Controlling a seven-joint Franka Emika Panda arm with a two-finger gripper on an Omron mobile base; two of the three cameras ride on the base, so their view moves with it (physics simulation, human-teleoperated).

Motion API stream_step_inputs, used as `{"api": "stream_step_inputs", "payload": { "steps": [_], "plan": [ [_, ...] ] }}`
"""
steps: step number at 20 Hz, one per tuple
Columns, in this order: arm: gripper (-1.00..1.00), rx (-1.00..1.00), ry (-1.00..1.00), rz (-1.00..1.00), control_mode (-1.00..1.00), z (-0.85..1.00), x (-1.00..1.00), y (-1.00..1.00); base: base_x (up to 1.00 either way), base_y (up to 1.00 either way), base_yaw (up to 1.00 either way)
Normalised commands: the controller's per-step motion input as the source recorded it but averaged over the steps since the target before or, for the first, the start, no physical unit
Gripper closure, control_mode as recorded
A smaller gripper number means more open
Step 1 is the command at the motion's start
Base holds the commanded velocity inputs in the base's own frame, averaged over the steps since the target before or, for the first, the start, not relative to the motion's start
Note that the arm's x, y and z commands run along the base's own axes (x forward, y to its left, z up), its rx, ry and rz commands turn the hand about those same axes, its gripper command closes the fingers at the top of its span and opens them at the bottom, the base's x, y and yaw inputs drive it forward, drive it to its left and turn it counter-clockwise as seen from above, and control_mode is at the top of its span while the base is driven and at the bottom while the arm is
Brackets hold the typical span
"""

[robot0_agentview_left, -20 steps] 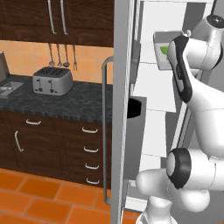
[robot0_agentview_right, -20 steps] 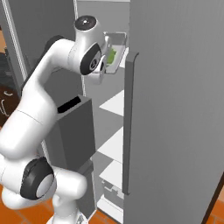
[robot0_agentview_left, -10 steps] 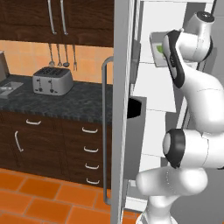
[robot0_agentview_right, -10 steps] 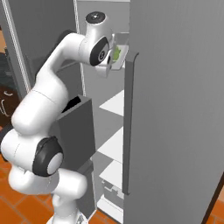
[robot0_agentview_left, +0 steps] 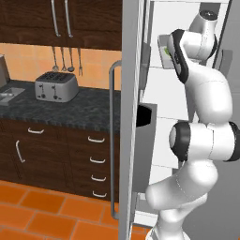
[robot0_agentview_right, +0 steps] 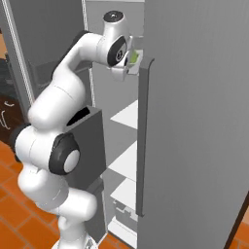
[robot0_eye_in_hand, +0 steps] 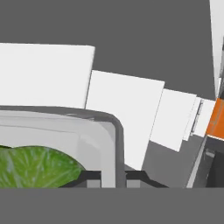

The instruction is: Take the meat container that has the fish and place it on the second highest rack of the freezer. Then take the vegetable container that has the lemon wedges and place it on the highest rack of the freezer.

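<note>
Inside the freezer (robot0_agentview_right: 194,121), the vegetable container (robot0_eye_in_hand: 103,144) has moved deeper.

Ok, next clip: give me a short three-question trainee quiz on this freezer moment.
1. True or false: the tray held by the pincer carries green wedges.
2. Which appliance stands on the dark counter? A) kettle B) toaster C) blender
3. Fill in: the arm holds the tray up near the ____ of the open freezer.

Key
1. True: in the hand view the pincer's tips sit closed on the tray's wall, and green wedges lie inside it.
2. B, the silver toaster.
3. Top: the tray is level with the upper end of the door handle, above the white shelves.
</note>
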Motion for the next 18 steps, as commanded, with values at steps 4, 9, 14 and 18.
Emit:
{"api": "stream_step_inputs", "payload": {
  "steps": [4,9,14,18],
  "plan": [
    [1.00,0.00,0.01,-0.06,-1.00,-0.16,0.40,-0.12,0.00,0.00,0.00],
    [1.00,0.00,0.00,-0.05,-1.00,-0.05,0.39,-0.17,0.00,0.00,0.00],
    [1.00,0.00,0.01,-0.01,-1.00,0.00,0.50,-0.15,0.00,0.00,0.00],
    [1.00,0.00,0.00,0.00,-1.00,0.00,0.46,-0.17,0.00,0.00,0.00]
  ]
}}
